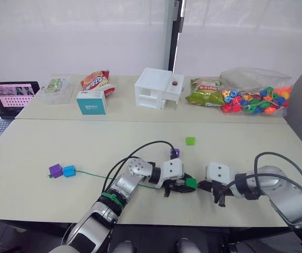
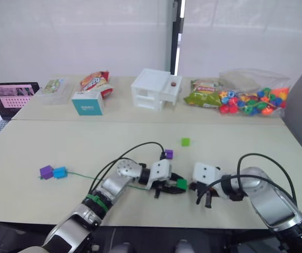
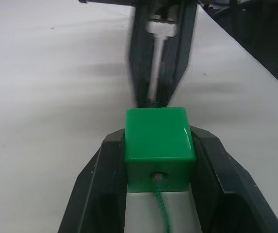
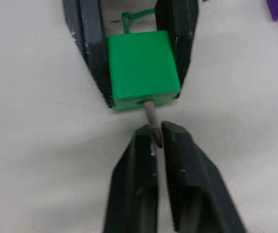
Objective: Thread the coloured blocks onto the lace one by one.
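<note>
Near the front edge of the table (image 1: 45,153): left gripper (image 1: 185,185) clamped on a dark green block (image 3: 159,141), a black finger pressed against each side. Facing it from the right, right gripper (image 4: 157,136) pinched narrow on the grey tip (image 4: 152,116) of the lace (image 1: 95,175), just where the tip pokes out of the block's hole.

From the head views, only a small green cube between two black grippers. Closer in, from the left wrist, green cord entering the near hole and the grey tip running on past the far side. From the right wrist, the tip leaving the block and vanishing between the pinched fingers.

Further along the lace, to the left: a purple block (image 1: 55,171) and a blue block (image 1: 69,171) side by side, touching. Loose on the table: a second purple block (image 1: 174,153) just behind the left wrist, a light green block (image 1: 191,140) farther back.
</note>
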Controlling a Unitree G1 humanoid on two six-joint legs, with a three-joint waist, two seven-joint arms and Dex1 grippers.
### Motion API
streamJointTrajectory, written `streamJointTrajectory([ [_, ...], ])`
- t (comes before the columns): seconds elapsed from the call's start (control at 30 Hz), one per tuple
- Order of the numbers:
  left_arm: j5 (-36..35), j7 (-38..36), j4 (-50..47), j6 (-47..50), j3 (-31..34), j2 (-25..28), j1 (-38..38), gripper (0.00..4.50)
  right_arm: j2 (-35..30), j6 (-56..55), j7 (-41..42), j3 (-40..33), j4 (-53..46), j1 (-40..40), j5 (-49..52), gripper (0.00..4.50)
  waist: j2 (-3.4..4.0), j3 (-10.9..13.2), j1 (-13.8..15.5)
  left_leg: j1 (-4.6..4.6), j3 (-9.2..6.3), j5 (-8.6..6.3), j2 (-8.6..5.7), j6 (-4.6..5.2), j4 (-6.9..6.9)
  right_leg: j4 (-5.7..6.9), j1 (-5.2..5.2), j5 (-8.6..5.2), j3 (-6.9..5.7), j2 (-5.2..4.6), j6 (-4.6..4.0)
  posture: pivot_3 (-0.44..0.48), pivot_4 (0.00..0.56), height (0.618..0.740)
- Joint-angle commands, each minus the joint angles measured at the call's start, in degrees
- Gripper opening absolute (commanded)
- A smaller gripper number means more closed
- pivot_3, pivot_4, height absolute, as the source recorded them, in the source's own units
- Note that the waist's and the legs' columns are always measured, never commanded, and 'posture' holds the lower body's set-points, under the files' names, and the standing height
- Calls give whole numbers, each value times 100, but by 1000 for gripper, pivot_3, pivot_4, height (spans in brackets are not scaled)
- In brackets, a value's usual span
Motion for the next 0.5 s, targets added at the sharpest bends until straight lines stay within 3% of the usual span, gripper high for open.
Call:
streamJointTrajectory([
  [0.03, -7, -131, -67, 71, -58, -12, -31, 1205, -8, -54, -9, -85, -93, -52, -3, 0, 0, 0, -2, 0, 0, 0, 0, 0, 0, 0, 0, 0, 0, 0, 0, 0, 150, 740],
  [0.23, 19, -190, -422, 376, 40, 362, -55, 1205, -128, -245, 166, -127, 99, 18, 9, 0, 0, 0, -6, 0, 0, 0, 0, 1, 0, 2, 0, 0, 0, 0, 0, 0, 150, 740],
  [0.5, -519, -403, -1805, 1266, 848, 1941, 685, 1205, -132, -576, 396, -8, 519, -263, -103, 0, 2, -1, -174, 15, -5, -5, 6, 9, -6, 26, -6, 0, 1, 6, -1, 0, 150, 740],
])
